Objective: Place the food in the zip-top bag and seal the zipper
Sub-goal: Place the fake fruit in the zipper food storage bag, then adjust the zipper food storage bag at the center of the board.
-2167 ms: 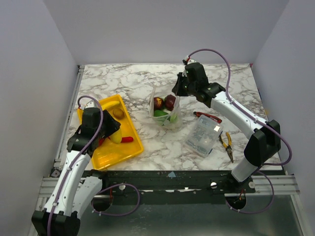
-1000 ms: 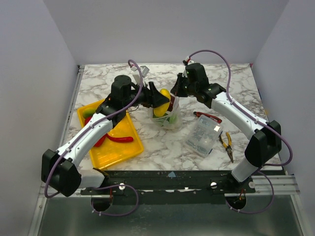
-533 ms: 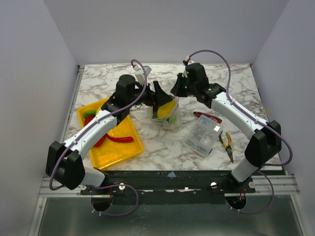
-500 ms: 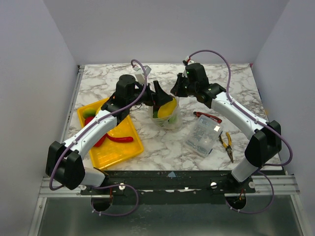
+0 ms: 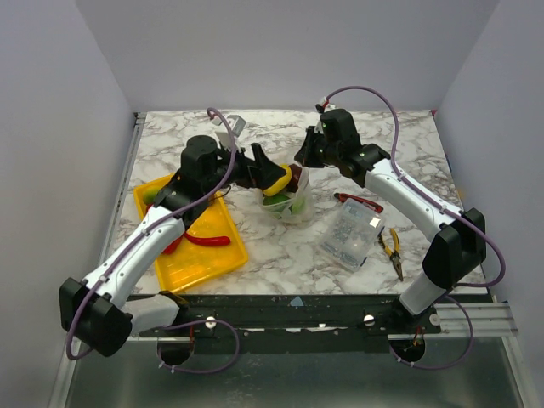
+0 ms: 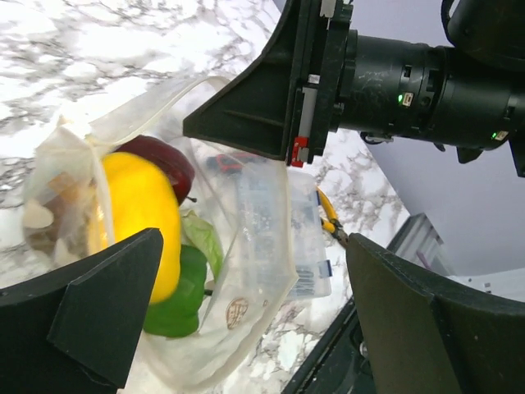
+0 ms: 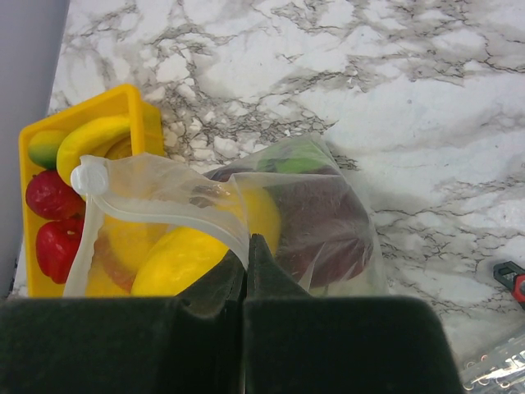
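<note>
**A:** Start at the near edge. How does the left arm sit?

**B:** The left arm (image 5: pixel 140 246) comes up from its base at 7 o'clock and leans over the yellow tray (image 5: pixel 200 268). It stretches toward the middle of the table (image 5: pixel 280 255). A red chili (image 5: pixel 208 240) lies in the tray under its forearm.

**A:** And its fingers?

**B:** The left gripper (image 5: pixel 263 171) is at the mouth of the bag (image 5: pixel 293 204), on the 9 o'clock side. Its fingers are spread wide and clasp nothing. The lemon (image 5: pixel 277 182) sits in the mouth just beside one finger; whether they touch, I cannot tell.

**A:** The right arm?

**B:** The right arm (image 5: pixel 408 200) comes from 5 o'clock, bends at the elbow near the right edge, and extends in to the bag's 1 o'clock corner. The right gripper (image 5: pixel 304 161) has its fingers pressed together on the bag's rim. The zipper (image 7: pixel 156 209) runs right up to them, unsealed, with the mouth gaping.

**A:** What is inside?

**B:** Beside the lemon there is a dark red fruit (image 7: pixel 320 226) and a green pepper (image 6: pixel 182 295). A banana (image 7: pixel 90 135) and red pieces (image 7: pixel 49 197) lie in the tray, at 9 o'clock from the bag.

**A:** Room to move?

**B:** At 4 o'clock from the bag lies a clear box (image 5: pixel 350 234). A red-handled tool (image 5: pixel 357 202) lies just beyond it, and pliers (image 5: pixel 392 247) lie beside it toward the right edge. Open marble shows between tray and box, and along the far side at 12 o'clock.
</note>
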You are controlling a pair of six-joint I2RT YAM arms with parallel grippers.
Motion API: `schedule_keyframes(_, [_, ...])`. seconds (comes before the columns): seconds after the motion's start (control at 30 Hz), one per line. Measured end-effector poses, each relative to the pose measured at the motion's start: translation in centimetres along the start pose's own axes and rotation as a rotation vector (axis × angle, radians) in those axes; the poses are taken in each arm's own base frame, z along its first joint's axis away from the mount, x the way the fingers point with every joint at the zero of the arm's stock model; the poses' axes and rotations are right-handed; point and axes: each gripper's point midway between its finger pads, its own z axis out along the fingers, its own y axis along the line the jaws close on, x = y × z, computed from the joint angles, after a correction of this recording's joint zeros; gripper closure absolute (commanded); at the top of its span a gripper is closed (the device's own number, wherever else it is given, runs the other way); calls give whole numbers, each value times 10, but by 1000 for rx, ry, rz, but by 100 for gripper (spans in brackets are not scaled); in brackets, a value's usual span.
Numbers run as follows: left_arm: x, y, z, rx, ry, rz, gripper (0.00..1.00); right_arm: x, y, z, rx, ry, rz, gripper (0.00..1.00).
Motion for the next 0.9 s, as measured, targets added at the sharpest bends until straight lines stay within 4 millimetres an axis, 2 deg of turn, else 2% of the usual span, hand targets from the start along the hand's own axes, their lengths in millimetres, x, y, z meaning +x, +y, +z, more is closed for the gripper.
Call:
schedule_keyframes(0.1, [5,5,-17,-46,-9,24,19,0,0,0,0,0,0,99])
schedule_keyframes(0.2, [18,15,-29,-89,9,29,24,0,0,0,0,-1,0,100])
schedule_keyframes(0.37, [58,40,-29,-147,97,-13,39,0,1,0,-3,1,0,100])
schedule_keyframes(0.4, [70,46,-29,-161,120,-26,44,0,1,0,-4,1,0,100])
schedule_keyframes(0.47, [83,54,-29,-178,150,-45,64,1,1,0,-8,3,0,99])
schedule_keyframes(0.6, [97,66,-18,-200,196,-78,98,2,3,0,-15,9,-1,99])
schedule_keyframes(0.77, [103,66,-11,-182,220,-98,100,6,0,-3,-8,20,-20,99])
schedule_keyframes(0.9, [79,53,-11,-151,186,-75,100,5,-3,-15,23,11,-70,99])
